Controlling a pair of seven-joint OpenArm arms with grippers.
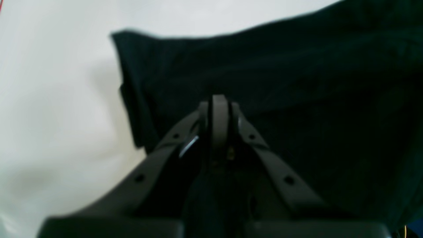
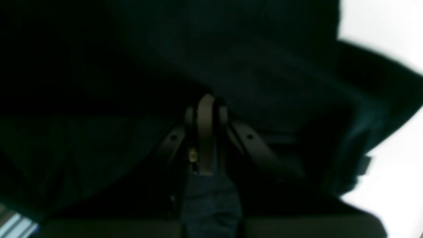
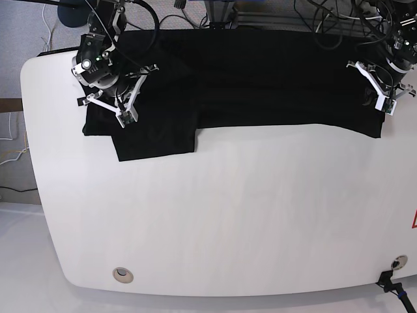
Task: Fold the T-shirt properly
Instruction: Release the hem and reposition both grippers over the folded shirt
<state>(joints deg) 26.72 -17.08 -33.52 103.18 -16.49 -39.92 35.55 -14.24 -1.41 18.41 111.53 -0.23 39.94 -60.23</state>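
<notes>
The black T-shirt (image 3: 260, 85) lies spread plain side up along the far side of the white table, with a sleeve hanging toward the front at its left end. My right gripper (image 3: 128, 119) is at that sleeve end. In the right wrist view its fingers (image 2: 206, 102) are pressed together with dark cloth (image 2: 264, 66) bunched under them. My left gripper (image 3: 389, 107) is at the shirt's right edge. In the left wrist view it (image 1: 219, 102) is shut on the black cloth (image 1: 297, 82) near a corner.
The white table (image 3: 228, 215) reaches from the shirt to the front edge. A round grommet hole (image 3: 121, 274) sits near the front left. A black plug (image 3: 391, 283) is at the front right corner. Cables (image 3: 326, 19) run behind the table.
</notes>
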